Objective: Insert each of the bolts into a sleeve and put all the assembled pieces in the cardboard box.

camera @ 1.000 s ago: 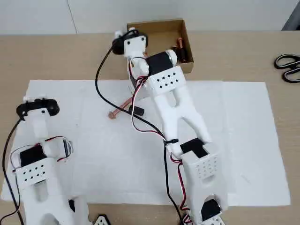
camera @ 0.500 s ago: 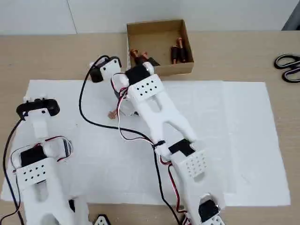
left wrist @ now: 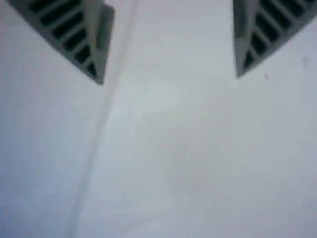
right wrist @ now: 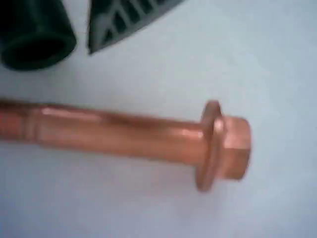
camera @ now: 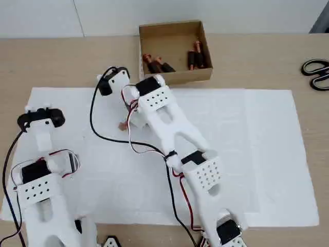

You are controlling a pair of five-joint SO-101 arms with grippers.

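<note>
Hanging over the white paper (camera: pixel 257 154) at the lower left of the high view, the left gripper (left wrist: pixel 169 77) was open wide and held nothing. The right gripper (camera: pixel 132 117) sat low in the upper middle, right above one loose bolt (right wrist: pixel 124 131) that lay flat on the paper. It did not hold the bolt, and I could not tell how far open it was. One dark sleeve (right wrist: pixel 34 39) was just beside the bolt.

A second before, the right arm was up at the cardboard box (camera: pixel 190 77). It had swung down and left to the paper. The left arm had not moved.

Inside the box, at the top middle, lay what looked like four put-together pieces (camera: pixel 198 54), two on each side. One pair of scissors (camera: pixel 316 72) lay at the right edge.
</note>
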